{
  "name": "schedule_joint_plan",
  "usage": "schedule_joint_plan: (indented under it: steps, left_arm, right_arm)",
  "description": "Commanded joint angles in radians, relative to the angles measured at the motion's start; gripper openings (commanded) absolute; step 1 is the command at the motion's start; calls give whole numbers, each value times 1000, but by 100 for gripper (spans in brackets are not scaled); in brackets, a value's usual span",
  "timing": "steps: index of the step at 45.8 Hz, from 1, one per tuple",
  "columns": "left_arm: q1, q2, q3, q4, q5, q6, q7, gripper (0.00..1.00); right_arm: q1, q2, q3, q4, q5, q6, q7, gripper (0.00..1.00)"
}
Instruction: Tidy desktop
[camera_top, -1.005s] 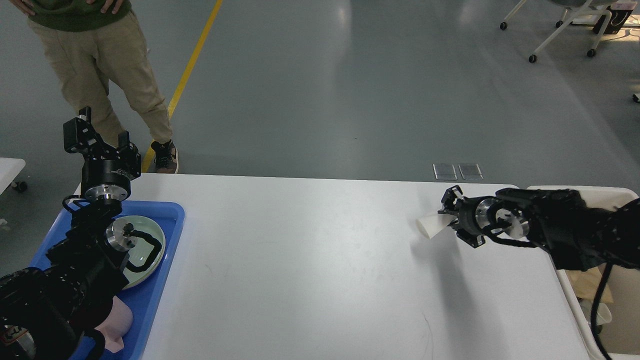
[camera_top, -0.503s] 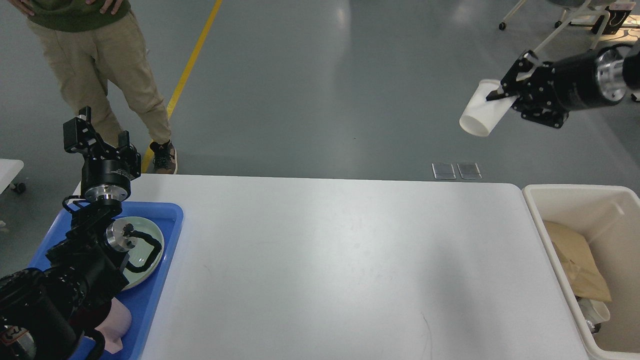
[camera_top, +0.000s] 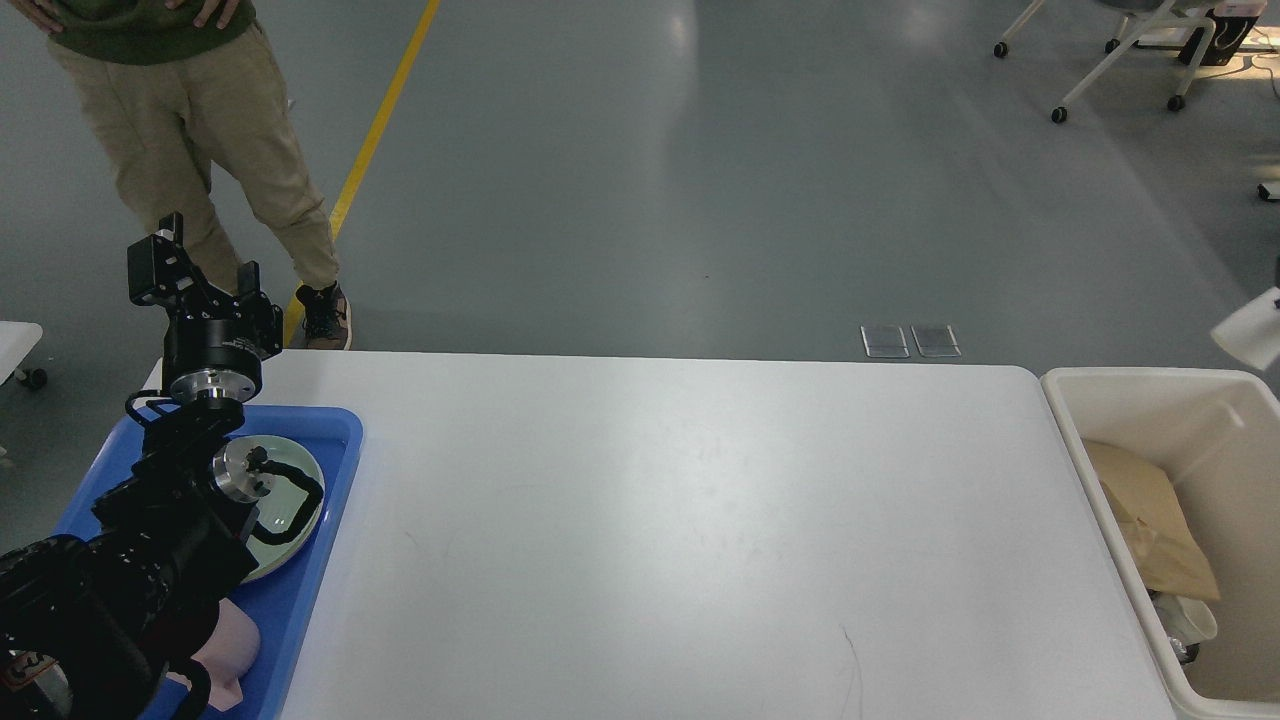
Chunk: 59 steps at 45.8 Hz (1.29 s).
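The desktop (camera_top: 650, 520) is a large white tabletop with rounded corners, and its surface is bare. My left gripper (camera_top: 200, 272) is held up over the table's far left corner, above the blue tray (camera_top: 340, 440), open and empty. My right gripper is out of view past the right edge. Part of a white paper cup (camera_top: 1250, 335) shows at that edge, in the air above the cream-white bin (camera_top: 1100, 470). What holds the cup is hidden.
The blue tray holds a pale green plate (camera_top: 300, 490) and a pink thing (camera_top: 225, 650), partly hidden by my left arm. The bin holds brown paper (camera_top: 1150, 530) and other waste. A person (camera_top: 200, 150) stands beyond the far left corner.
My right arm lifted the white cup from the table's right part, swung it up and right, and left the view; only part of the cup shows now. The left arm has not moved.
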Motion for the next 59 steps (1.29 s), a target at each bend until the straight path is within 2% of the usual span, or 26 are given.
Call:
schedule_joint_plan:
  steps: [1,6,12,20,21,22,36,45,47,54,59]
  left_arm:
    - [0,0,0,1,0,0,-1,96]
    - [0,0,0,0,1,0,-1,96]
    - [0,0,0,0,0,0,0,96]
    - [0,0,0,1,0,0,0,96]
    - [0,0,0,1,0,0,0,96]
    - [0,0,0,0,0,0,-1,96]
    - [0,0,0,0,0,0,0,96]
    - [0,0,0,0,0,0,0,96]
    - [0,0,0,0,0,0,0,96]
    - [0,0,-2,0,1,0,0,96]
    - [0,0,0,0,0,0,0,96]
  right_arm:
    - [-168,27,31,-81,5,-49,3,24]
    - [-273,55,57,-134,3,-52,2,28]
    - [-402,131,74,-240,3,-73,2,41]
    - [-523,214,80,-339,3,-118,2,77]
    - [-532,218,80,-348,3,-121,2,96]
    - [-532,219,80,-349,3,-121,2,100]
    - [-508,219,94,-348,6,-115,0,100]
    - [-410,222,391,-343,8,-122,17,100]
    - [-380,233,508,-340,8,-122,38,100]
    - [-368,283,971,-335,8,-118,155,100]
    - [-366,333,1192,-323,8,-115,235,100]
